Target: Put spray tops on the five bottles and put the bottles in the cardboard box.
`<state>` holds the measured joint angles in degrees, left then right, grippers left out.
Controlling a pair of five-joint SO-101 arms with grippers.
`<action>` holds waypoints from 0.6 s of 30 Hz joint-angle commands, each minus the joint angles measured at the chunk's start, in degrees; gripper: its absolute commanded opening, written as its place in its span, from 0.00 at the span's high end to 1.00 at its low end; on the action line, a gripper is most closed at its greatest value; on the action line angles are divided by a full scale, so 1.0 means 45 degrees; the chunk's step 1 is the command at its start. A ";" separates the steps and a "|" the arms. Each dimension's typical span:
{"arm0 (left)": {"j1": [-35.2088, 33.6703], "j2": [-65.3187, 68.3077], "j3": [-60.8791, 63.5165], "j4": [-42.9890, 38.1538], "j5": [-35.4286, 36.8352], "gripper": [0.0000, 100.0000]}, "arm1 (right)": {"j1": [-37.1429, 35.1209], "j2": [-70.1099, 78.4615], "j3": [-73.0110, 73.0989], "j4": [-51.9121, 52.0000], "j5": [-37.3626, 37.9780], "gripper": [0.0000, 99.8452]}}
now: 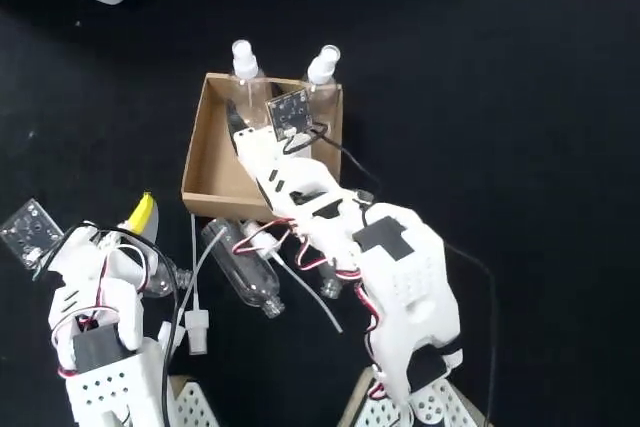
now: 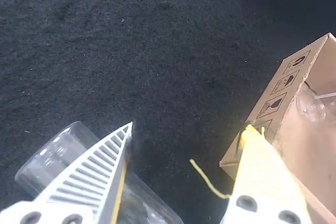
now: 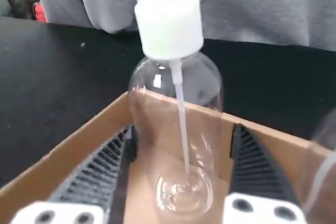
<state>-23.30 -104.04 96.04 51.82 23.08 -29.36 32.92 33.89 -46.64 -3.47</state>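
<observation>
Two capped bottles (image 1: 246, 75) upright at the far wall of the cardboard box (image 1: 197, 147), right hand (image 3: 184, 129) spread around the left one, likely for release; left hand (image 2: 189, 127), also wide, over an uncapped bottle (image 2: 52, 156) near left, poised to grip.

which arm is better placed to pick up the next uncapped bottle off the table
Left. The left gripper, open, sits over an uncapped bottle lying on the table; the right gripper is inside the cardboard box, astride a bottle with its spray top on.
</observation>
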 commanded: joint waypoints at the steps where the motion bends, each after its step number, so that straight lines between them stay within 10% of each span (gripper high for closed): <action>1: 0.0010 -0.0117 0.0303 0.0039 -0.0098 0.70 | 0.0215 -0.0244 -0.0127 -0.0176 0.0098 0.77; 18: 0.0010 -0.0117 0.0303 0.0039 -0.0098 0.70 | 0.0215 -0.2393 0.1983 -0.0156 0.0117 0.77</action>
<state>-23.30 -104.04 96.04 51.82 23.08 -29.27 27.47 42.15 -46.64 -3.47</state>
